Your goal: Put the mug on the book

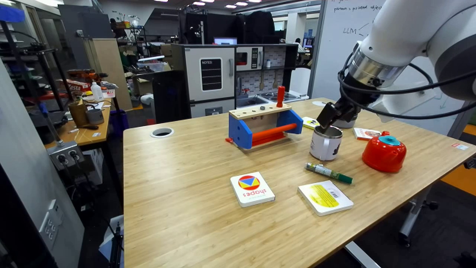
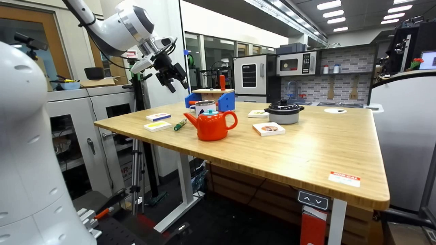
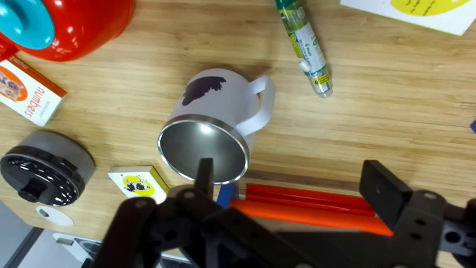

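Cluttered room, toy kitchen (image 1: 225,82) in bkgd; up front, a wood-grain counter (image 1: 178,223). White mug (image 1: 324,146) w/ steel rim & dark print stands upright on it, b/w a blue-&-red wooden toy (image 1: 275,132) and a red teapot (image 1: 383,155). Book (image 1: 253,188) — small, white, titled "shapes", round red, yellow & blue pic on cover — lies flat on the counter, well apart from the mug. Near it: white book w/ yellow oval (image 1: 325,198); green marker (image 1: 328,173) lies b/w that one & the mug. Also on the counter: "numbers" book (image 3: 31,91), cow-picture book (image 3: 139,184), gray pot (image 2: 284,117) w/ black lid. Robot arm (image 2: 117,35) reaches in from one side; its black pincer (image 3: 288,175) hangs above the counter, apart from the mug, fingers (image 3: 383,195) spread wide. Wrist view looks down into the mug's steel inside, past one fingertip.
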Tool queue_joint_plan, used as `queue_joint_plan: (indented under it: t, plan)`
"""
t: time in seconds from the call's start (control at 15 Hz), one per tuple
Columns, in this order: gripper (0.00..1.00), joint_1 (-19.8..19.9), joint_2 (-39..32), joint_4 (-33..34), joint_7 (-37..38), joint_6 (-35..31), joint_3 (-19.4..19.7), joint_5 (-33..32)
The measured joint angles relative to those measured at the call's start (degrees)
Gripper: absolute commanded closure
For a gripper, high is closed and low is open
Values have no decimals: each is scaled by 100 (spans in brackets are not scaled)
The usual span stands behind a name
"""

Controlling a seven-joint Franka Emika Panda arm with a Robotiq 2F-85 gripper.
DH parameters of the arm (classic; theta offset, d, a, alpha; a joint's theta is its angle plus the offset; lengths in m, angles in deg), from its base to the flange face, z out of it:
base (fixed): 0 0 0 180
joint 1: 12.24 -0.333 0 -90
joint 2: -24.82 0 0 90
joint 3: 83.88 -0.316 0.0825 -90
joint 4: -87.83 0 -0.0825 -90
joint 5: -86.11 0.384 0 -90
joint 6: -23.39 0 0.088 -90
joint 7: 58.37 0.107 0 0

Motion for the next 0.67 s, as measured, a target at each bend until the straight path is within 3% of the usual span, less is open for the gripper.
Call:
queue_joint_plan:
  t: [0.4, 0.67]
  plan:
    - [0, -292, -457, 251, 283, 106, 26, 6]
    - [0, -404, -903, 513, 280, 114, 240, 6]
